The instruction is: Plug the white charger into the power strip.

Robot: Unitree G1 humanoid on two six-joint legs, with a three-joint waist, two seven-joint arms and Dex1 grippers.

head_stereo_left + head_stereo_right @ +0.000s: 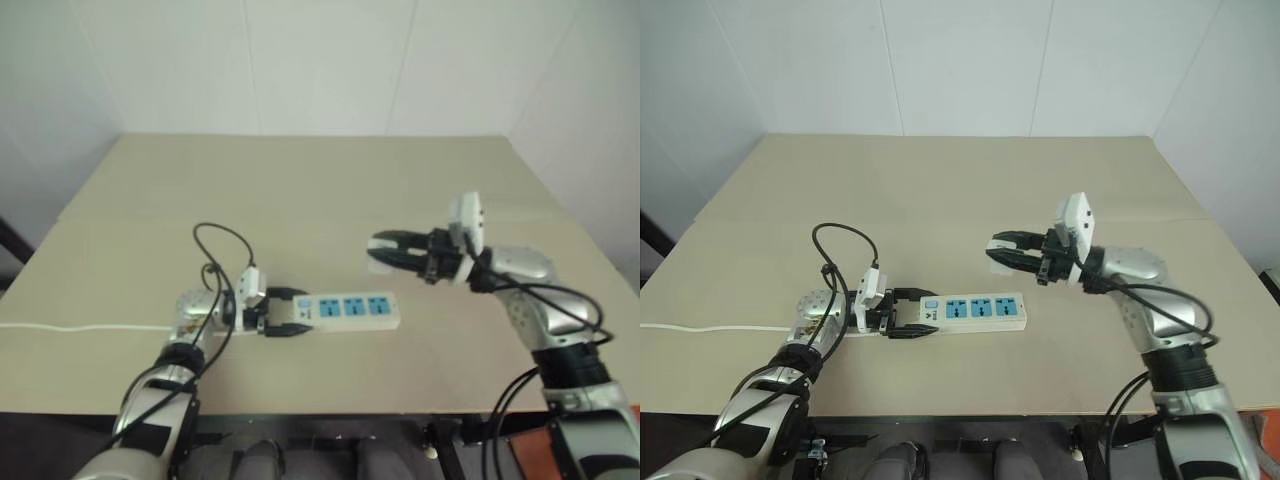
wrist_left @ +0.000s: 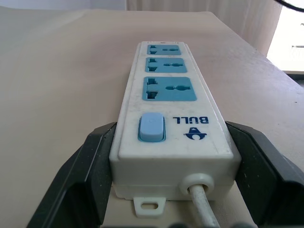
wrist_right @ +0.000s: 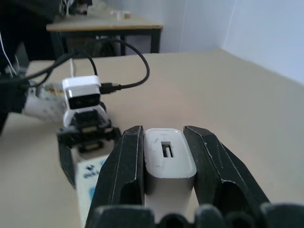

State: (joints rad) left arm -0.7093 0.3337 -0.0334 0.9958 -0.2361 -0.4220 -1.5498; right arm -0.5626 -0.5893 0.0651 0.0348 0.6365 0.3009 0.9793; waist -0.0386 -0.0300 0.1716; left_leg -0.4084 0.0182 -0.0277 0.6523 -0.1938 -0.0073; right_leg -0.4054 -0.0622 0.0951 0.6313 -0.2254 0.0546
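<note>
The right hand holds the charger clamped by its flat sides above the surface; it looks light, rigid and smooth. The left hand grips the strip at its left, cord end

Soft, even daylight covers the matte beige tabletop, with only faint shadows. In the left wrist view, glare whitens a bright window area at two o'clock. The left eye view is hazier than the right, and the right wrist view's dark background table at eleven o'clock is out of focus.
</note>
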